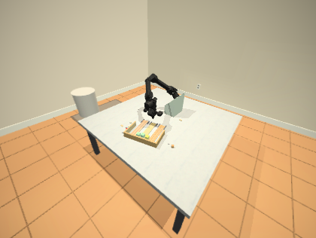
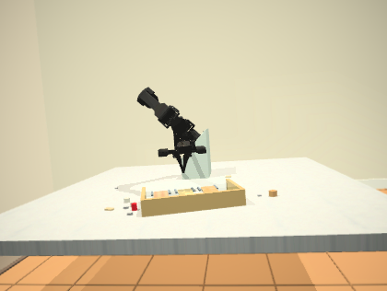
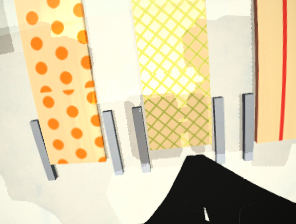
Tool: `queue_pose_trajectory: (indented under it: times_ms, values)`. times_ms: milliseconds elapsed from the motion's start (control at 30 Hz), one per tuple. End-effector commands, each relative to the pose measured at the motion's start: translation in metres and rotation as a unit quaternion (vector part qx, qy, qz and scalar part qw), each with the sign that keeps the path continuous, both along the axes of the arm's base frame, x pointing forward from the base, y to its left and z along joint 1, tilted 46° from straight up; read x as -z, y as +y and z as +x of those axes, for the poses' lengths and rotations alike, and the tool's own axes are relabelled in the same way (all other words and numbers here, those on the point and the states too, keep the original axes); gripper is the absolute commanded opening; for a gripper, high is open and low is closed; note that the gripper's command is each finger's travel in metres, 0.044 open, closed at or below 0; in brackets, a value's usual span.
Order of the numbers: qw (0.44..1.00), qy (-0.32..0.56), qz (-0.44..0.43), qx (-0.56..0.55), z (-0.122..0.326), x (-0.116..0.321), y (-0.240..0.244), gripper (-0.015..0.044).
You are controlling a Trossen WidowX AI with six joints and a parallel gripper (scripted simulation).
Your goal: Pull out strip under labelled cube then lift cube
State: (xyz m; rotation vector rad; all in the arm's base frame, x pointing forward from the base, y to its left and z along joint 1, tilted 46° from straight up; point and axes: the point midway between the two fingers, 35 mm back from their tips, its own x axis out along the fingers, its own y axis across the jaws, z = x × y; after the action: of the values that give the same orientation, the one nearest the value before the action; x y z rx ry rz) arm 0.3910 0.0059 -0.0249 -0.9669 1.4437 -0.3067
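Note:
My gripper [image 1: 153, 117] [image 2: 183, 172] [image 3: 194, 162] is shut and empty, above the table just off the near end of the yellow crosshatched strip [image 1: 150, 129] [image 3: 175, 120]. An orange-dotted strip [image 3: 61, 100] lies left of it in the wrist view, and a red-striped strip [image 3: 270, 75] lies right. Two green cubes [image 1: 138, 134] [image 1: 143, 135] and a yellow cube [image 1: 147, 136] sit at the strips' far end, by the tray wall; their letters are unreadable in the top view. The cubes are outside the wrist view.
The wooden tray [image 1: 141, 140] [image 2: 193, 203] holds the strips. Grey guide bars [image 3: 113, 142] [image 3: 219, 130] flank the strip ends. A grey-green panel [image 1: 174, 105] [image 2: 203, 161] stands beside the arm. A red block [image 2: 134, 206] and an orange block [image 1: 172, 146] [image 2: 273, 193] lie outside the tray.

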Motion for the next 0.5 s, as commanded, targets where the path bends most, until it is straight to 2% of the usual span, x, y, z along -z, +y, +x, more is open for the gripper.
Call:
queue_pose_trajectory:
  times_ms: [0, 467]
  values:
    - [1.0, 0.003, 0.001, 0.006, 0.001, 0.002, -0.001, 0.0]
    - [1.0, 0.003, 0.001, 0.005, 0.007, 0.018, -0.017, 0.0]
